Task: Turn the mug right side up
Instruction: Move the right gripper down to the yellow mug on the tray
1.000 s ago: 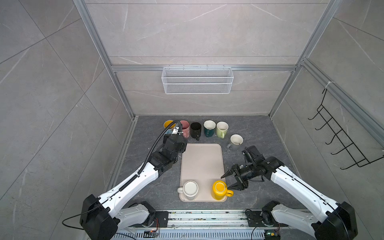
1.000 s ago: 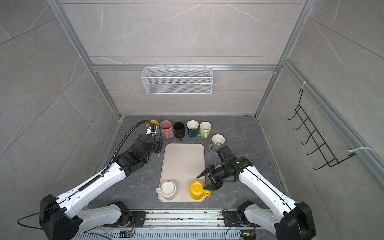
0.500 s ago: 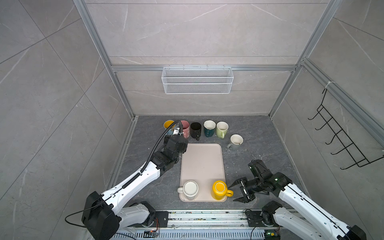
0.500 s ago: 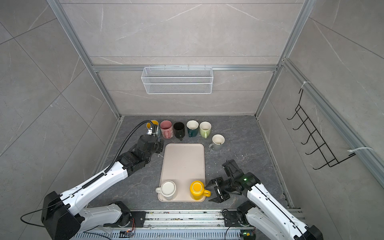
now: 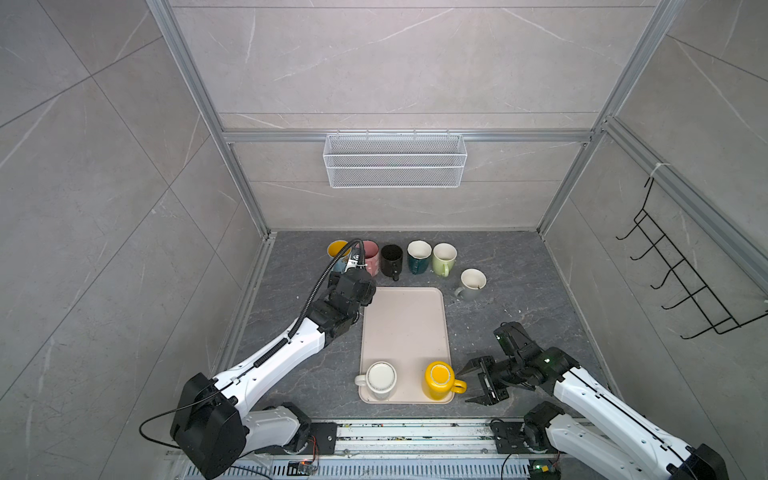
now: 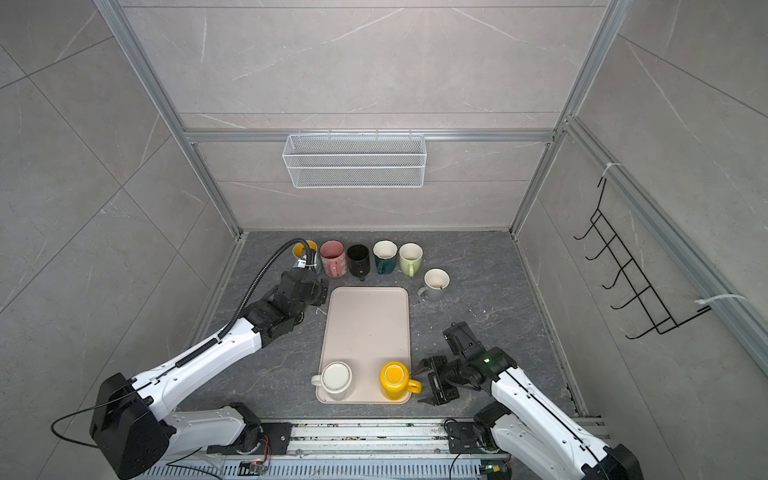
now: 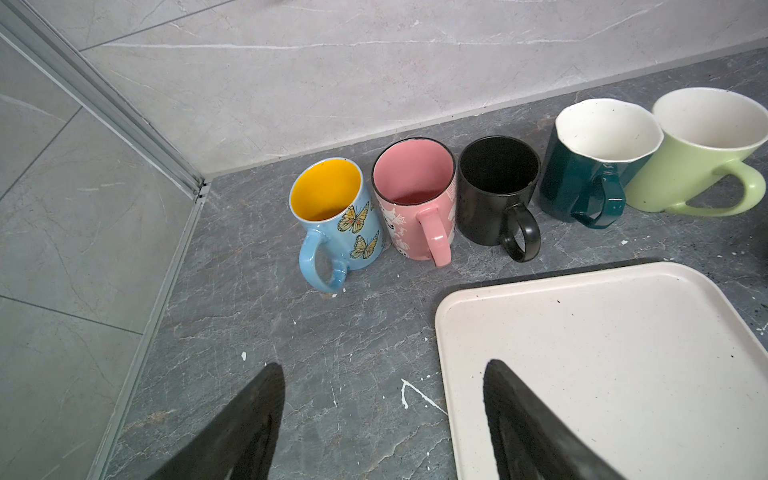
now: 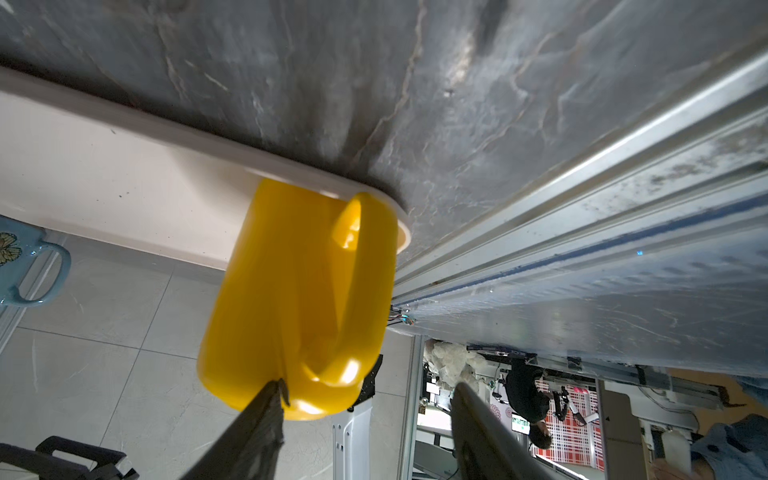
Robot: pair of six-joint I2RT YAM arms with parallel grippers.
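Yellow ceramic marks the task's thing: the yellow mug (image 5: 438, 380) (image 6: 394, 380) (image 8: 303, 299) stands mouth down, base up, on the cream tray (image 5: 405, 328) (image 6: 368, 328) at the tray's 5 o'clock corner, with its handle pointing to 3 o'clock. A white mug (image 5: 380, 376) sits base up at the tray's 7 o'clock corner, apart from it.

The right gripper (image 5: 471, 385) (image 6: 422, 386) (image 8: 365, 386) lies low at 3 o'clock of the yellow mug. Its jaws are spread and hold nothing, 1 finger to each side of the handle's line. In the right wrist view 1 fingertip overlaps the mug's wall; contact cannot be told.

The left gripper (image 7: 384, 368) hangs at the tray's 11 o'clock corner, jaws wide apart and empty.

At 12 o'clock of the tray 5 mugs stand upright in a row: blue butterfly mug (image 7: 336, 220), pink mug (image 7: 415, 199), black mug (image 7: 494, 191), teal mug (image 7: 594, 162) and green mug (image 7: 702, 153). A grey mug (image 5: 471, 284) stands at 1 o'clock.
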